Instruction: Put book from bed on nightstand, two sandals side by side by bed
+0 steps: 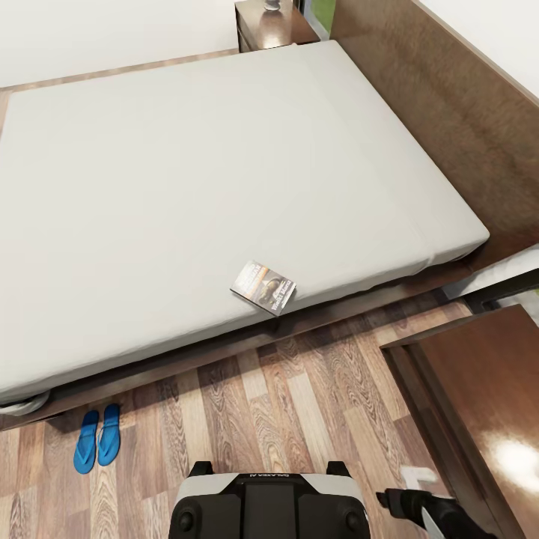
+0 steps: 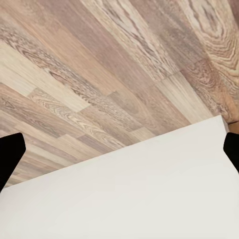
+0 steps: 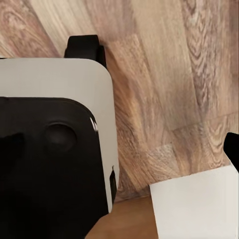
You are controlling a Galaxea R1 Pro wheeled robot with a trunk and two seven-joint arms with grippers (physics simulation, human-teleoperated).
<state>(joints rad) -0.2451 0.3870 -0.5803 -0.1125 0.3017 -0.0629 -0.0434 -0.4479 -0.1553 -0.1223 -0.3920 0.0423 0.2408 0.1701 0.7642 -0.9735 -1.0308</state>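
Note:
The book (image 1: 263, 286) lies flat on the pale-grey mattress of the bed (image 1: 187, 187), close to its near edge. The two sandals (image 1: 97, 439), bright blue, lie side by side on the wood floor just in front of the bed frame at the lower left. One nightstand (image 1: 486, 404) with a glossy top stands at the right, and another nightstand (image 1: 273, 30) sits beyond the bed's far corner. My right gripper (image 1: 408, 503) hangs low by the near nightstand, far from the book. In the wrist views, the left gripper (image 2: 119, 152) and the right gripper (image 3: 119, 149) hold nothing, fingertips (image 2: 10, 154) wide apart.
The tall wooden headboard (image 1: 449, 112) runs along the right. My own base (image 1: 266, 505) fills the bottom middle. A grey object stands on the far nightstand. Plank floor (image 1: 299, 404) lies between me and the bed. A small white patch (image 1: 415, 475) shows by the near nightstand.

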